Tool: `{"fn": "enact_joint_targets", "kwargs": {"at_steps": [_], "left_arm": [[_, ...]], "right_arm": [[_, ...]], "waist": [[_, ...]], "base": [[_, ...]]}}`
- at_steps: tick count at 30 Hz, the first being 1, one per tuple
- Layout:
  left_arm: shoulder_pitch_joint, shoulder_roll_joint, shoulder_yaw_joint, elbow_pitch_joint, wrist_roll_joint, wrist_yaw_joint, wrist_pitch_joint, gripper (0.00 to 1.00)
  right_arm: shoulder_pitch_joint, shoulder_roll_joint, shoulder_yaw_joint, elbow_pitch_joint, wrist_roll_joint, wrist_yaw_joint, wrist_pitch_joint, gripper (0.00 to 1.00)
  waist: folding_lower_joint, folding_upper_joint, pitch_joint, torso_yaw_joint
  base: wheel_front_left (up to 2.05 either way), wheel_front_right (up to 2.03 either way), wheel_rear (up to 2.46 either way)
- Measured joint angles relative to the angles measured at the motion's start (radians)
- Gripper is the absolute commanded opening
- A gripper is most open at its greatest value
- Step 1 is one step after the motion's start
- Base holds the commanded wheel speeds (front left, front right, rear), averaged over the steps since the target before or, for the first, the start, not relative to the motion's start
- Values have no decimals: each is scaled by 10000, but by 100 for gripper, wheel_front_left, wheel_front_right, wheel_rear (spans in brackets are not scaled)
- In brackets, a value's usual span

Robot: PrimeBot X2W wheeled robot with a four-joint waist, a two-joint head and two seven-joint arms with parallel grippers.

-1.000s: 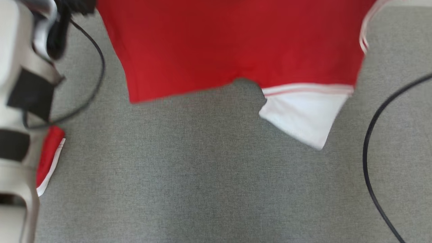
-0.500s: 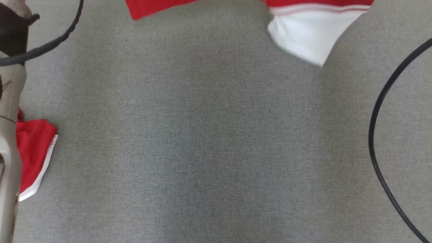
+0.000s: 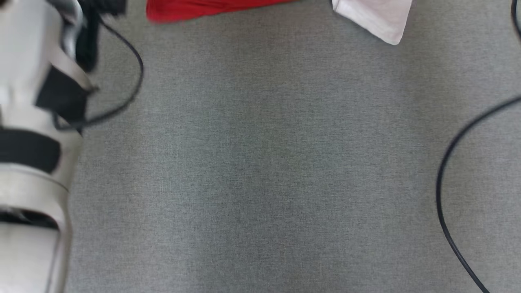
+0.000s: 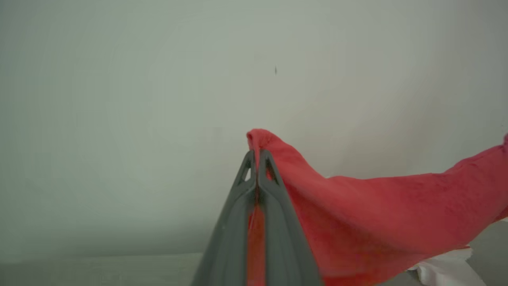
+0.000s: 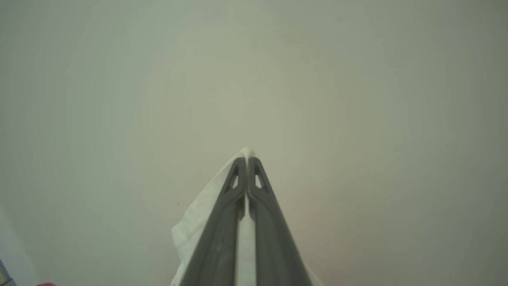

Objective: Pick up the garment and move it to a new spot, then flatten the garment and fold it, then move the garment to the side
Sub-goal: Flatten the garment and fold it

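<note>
My pale left forearm (image 3: 28, 101) reaches forward at the near left over the grey surface (image 3: 260, 162). My left pincer (image 4: 257, 153) grips red cloth of the garment (image 4: 377, 206), my right pincer (image 5: 247, 159) its white corner; its hem shows farthest off.

Work surface (image 3: 260, 171): grey woven fabric with a fine, even weave, spanning the head view. Its tone is slightly darker through the middle.

Black cable (image 3: 441, 191): thin. It enters at the right edge, bows toward the centre, then exits at the bottom right. Whether it rests on the fabric or hangs above it cannot be determined.

Wall (image 4: 119, 99): plain, matte, pale grey-green, seen in the left wrist view. A small dark speck (image 4: 276, 70) sits above centre. A lighter horizontal strip (image 4: 99, 270) meets the wall at lower left.

Backdrop (image 5: 357, 99): plain and pale in the right wrist view, darkening toward the right edge.
</note>
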Motion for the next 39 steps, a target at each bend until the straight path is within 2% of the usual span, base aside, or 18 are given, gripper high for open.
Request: {"fn": "enact_joint_targets", "kwargs": {"at_steps": [3,4,10,16,23,27,31,39], "left_arm": [[888,-94,113,-514,-35,2,-56,0],[1596,-127,282,-1239,-35,36,-58,0],[4431,-8,880,-4056,96,380,-59,0],[7752,59,1388,-6721,-92,569,-61,0],[10820,487,1239,-8957,125,1233,123,0],[12456,894,1078,-10257,255,1515,817,0],[13798,1216,928,-11394,263,1787,1455,0],[15659,1910,1018,-13344,171,2278,2619,0]], "right_arm": [[1161,-512,56,-869,685,0,0,0],[2007,-840,-73,-1377,995,-2,0,0],[4974,-1078,-654,-2857,1446,-2,0,0],[7820,-947,-1030,-4197,1513,-2,0,0],[10705,-217,-1937,-5018,1402,-2,0,0],[12284,81,-2186,-5465,1432,-2,0,0],[13756,61,-2418,-6054,1496,-2,13,0],[16431,-84,-3457,-7666,1099,-2,1325,0]], "waist": [[0,0,13,46],[0,0,-24,73],[-2,0,-213,-13],[-3,-1,-512,-179],[-4,-1,-934,-486],[-4,-1,-1303,-585],[-4,-2,-1698,-626],[-3,-3,-2397,-601]], "base": [[0,0,0],[0,0,0],[0,0,0],[0,0,0],[0,0,0],[0,0,0],[0,0,0],[0,0,0]]}}
